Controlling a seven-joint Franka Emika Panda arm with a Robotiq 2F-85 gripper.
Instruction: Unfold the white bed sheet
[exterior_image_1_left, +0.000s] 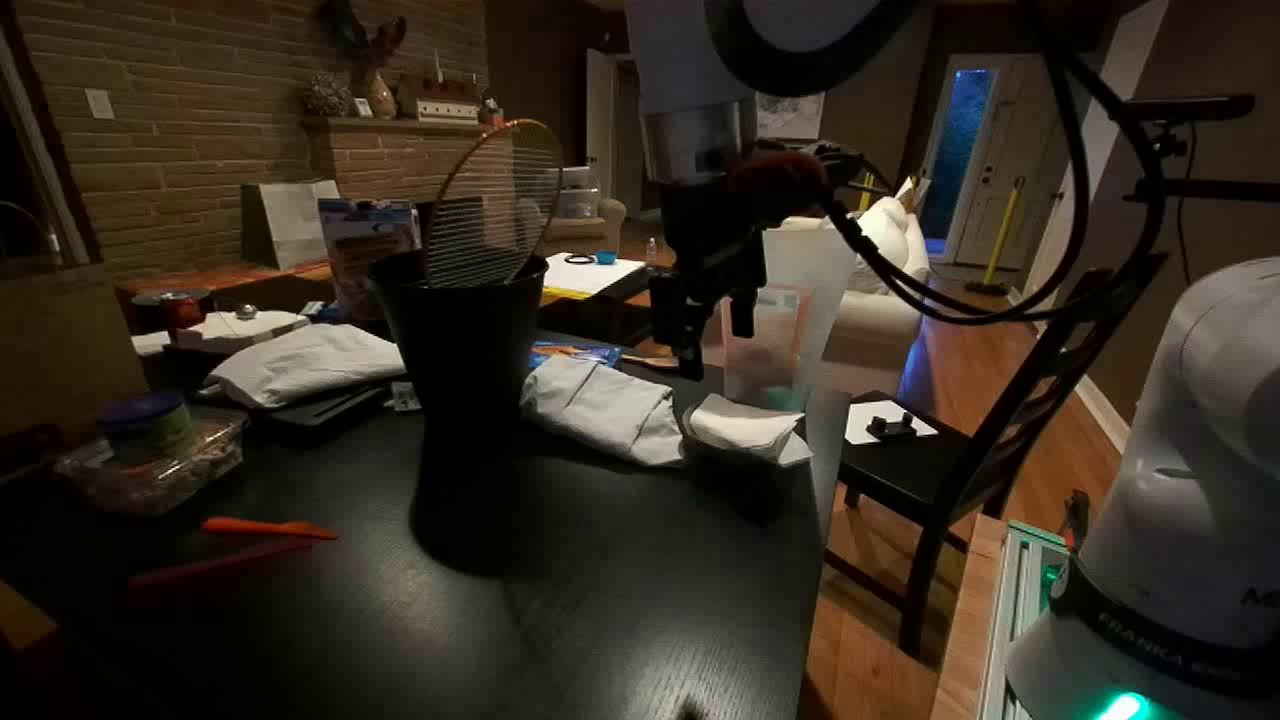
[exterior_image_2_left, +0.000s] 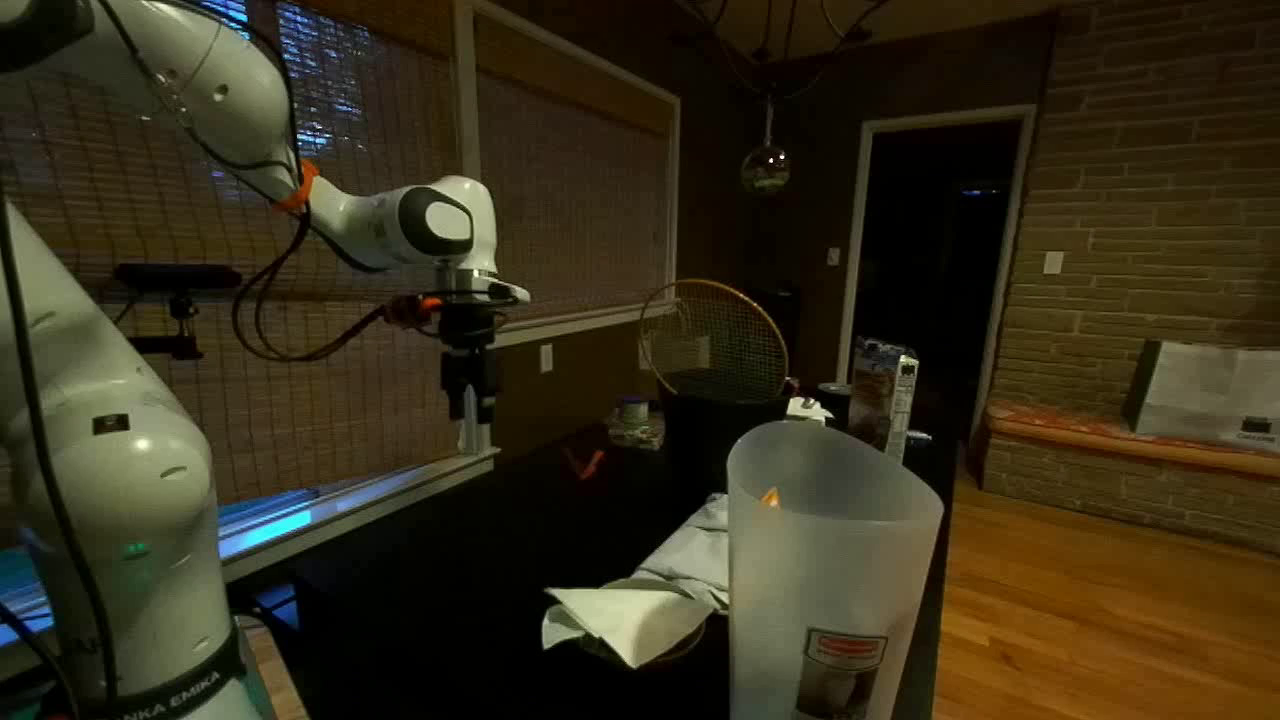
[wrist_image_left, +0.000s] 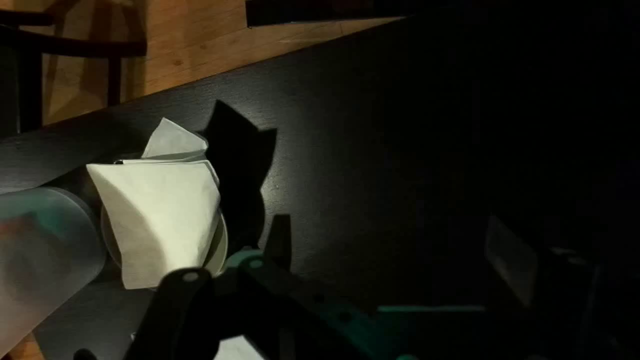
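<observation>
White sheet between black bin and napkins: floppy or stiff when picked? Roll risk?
Probably floppy: the white sheet shows creases and folds, so it may sag from a pinch. Unlikely to roll: it lies in a low, flattish bundle on the dark table.

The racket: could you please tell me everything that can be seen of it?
The racket has an oval head with a thin orange-yellow frame and crossed strings. It stands head up and tilted in the black bin on the dark table. Its lower part is hidden inside the bin, so no handle shows; whether it leans on the bin's edge cannot be told. Both exterior views show it; the wrist view does not.
</observation>
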